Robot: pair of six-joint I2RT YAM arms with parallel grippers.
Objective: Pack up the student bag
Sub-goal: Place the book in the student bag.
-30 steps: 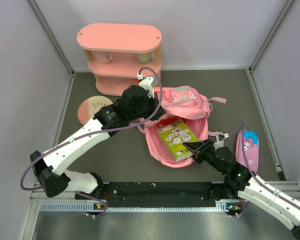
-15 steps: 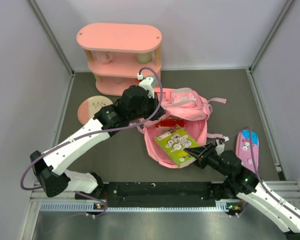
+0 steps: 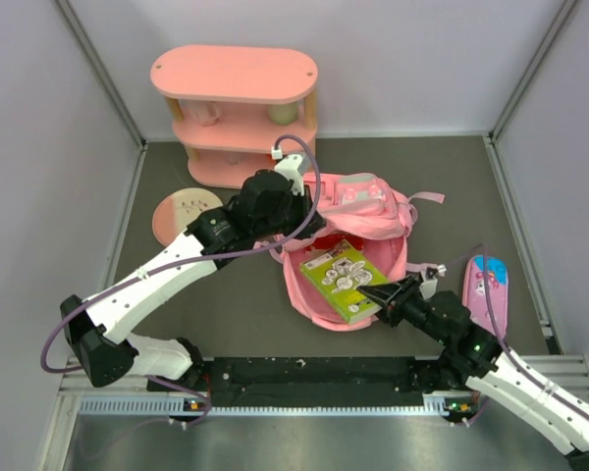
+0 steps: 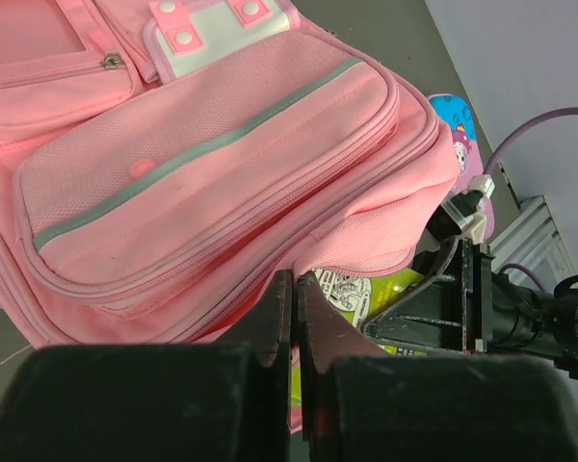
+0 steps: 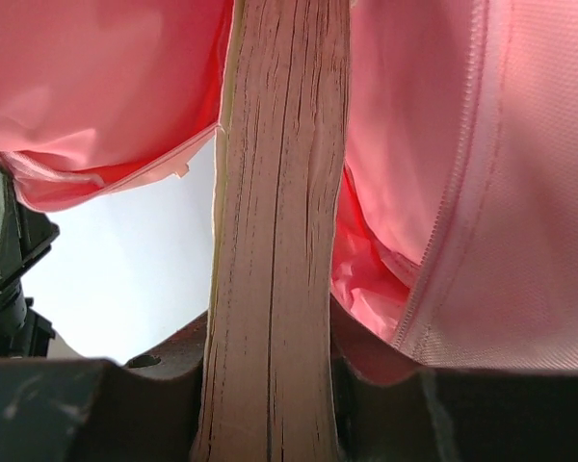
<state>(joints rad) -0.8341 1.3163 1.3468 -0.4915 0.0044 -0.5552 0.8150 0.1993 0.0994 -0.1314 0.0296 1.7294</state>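
Shifting leftward, the book [image 3: 341, 279] is sliding into the student bag [image 3: 365, 192] ahead of the right gripper [image 3: 378, 291], which is clamping its edge. The left gripper [image 4: 296, 281] is pinching the rim open, and pushing deeper is looking next.

Your right gripper [image 3: 375, 291] grips the near edge of the book [image 3: 339, 273], which lies just ahead of it inside the mouth of the student bag [image 3: 373, 196]. Across the book, your left gripper [image 4: 296, 318] pinches the bag's rim, with the front pockets just beyond its fingertips. The pencil case [image 3: 484, 292] lies right of your right gripper, apart from the bag. The shelf [image 3: 236, 108] stands behind your left gripper and a round disc [image 3: 182, 214] lies to its left.
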